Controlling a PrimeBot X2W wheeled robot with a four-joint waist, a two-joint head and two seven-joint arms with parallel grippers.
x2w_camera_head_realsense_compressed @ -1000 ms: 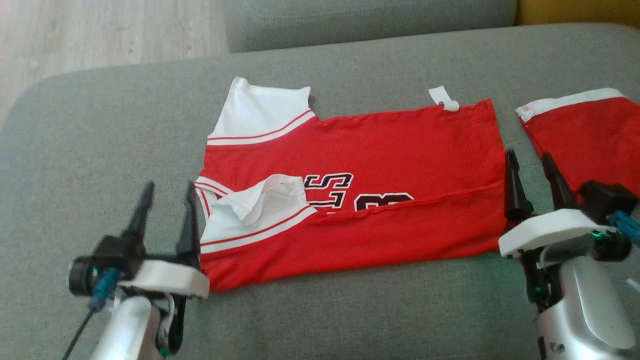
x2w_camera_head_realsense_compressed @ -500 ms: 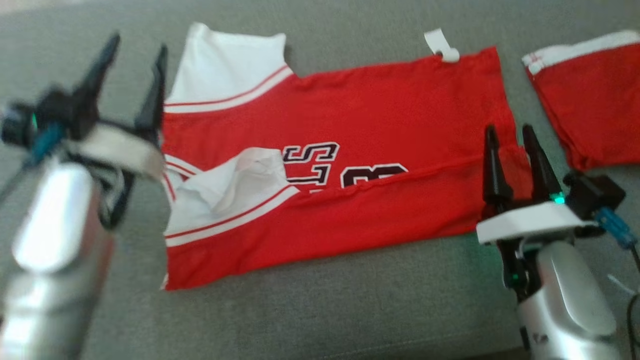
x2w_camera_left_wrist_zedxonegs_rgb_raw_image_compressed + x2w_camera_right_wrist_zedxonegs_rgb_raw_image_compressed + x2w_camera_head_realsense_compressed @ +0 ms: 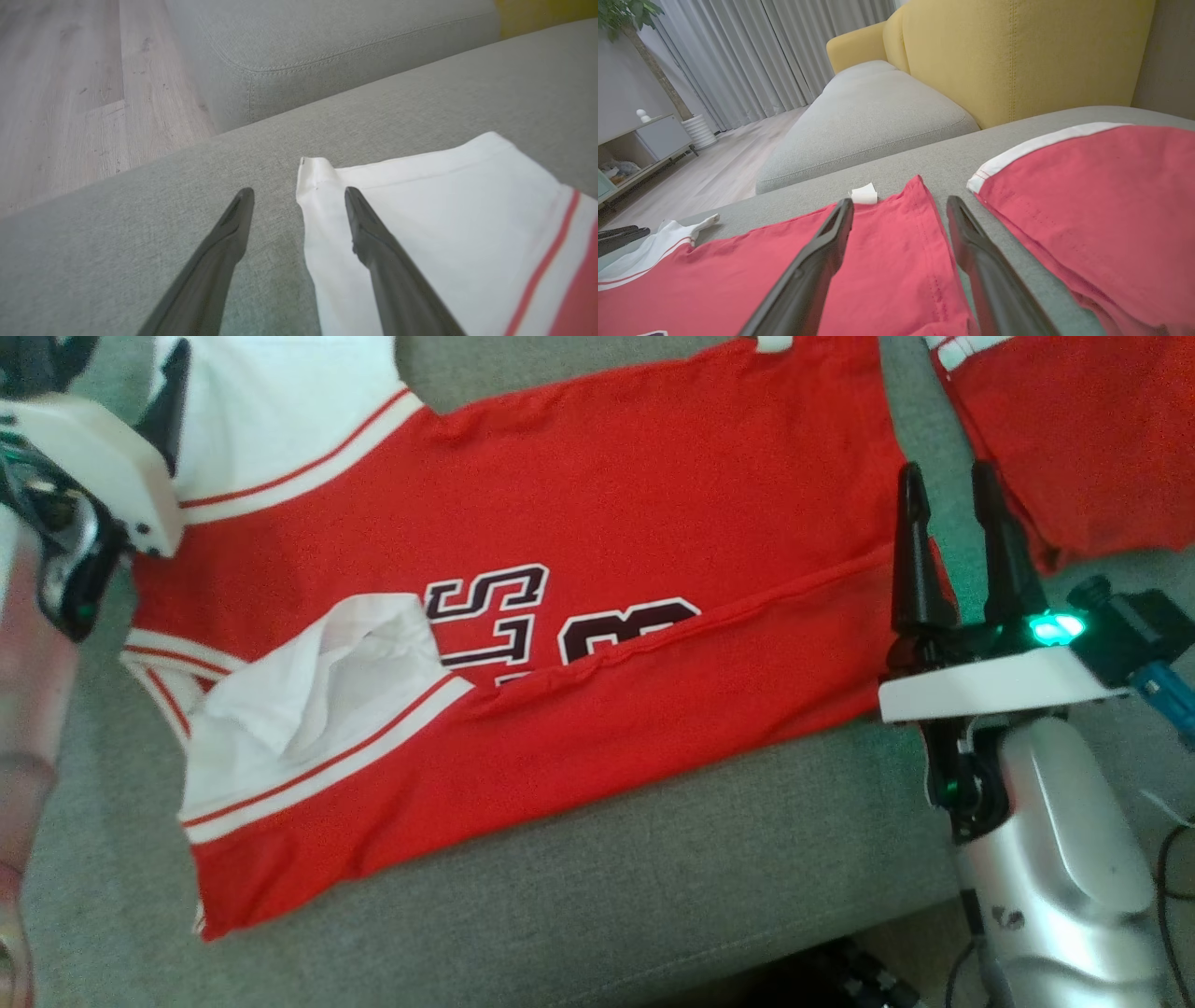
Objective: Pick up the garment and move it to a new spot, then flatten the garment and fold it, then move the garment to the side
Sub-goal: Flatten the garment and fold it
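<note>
The garment [image 3: 607,504] is a red jersey with white sleeves and dark lettering, lying spread and partly folded on the grey cushion [image 3: 653,896]. My left gripper [image 3: 299,192] is open at the far white sleeve [image 3: 444,210]. The sleeve's corner sits between the fingers, and the right finger lies over the white cloth. In the head view its white mount [image 3: 93,457] shows at the top left. My right gripper [image 3: 948,476] is open at the jersey's right hem. In the right wrist view its fingers [image 3: 812,261] straddle the red hem edge [image 3: 924,224].
A second red piece with a white band [image 3: 1074,429] lies just right of the right gripper. The cushion's front edge runs along the bottom, with cables [image 3: 840,980] below it. Wooden floor [image 3: 60,93] and another grey cushion [image 3: 327,46] lie beyond; a yellow armchair [image 3: 1017,56] stands behind.
The head camera has tilted down and closer. My left gripper has travelled forward from the near sleeve to the far white sleeve. The right gripper has shifted onto the hem edge. Both stay open.
</note>
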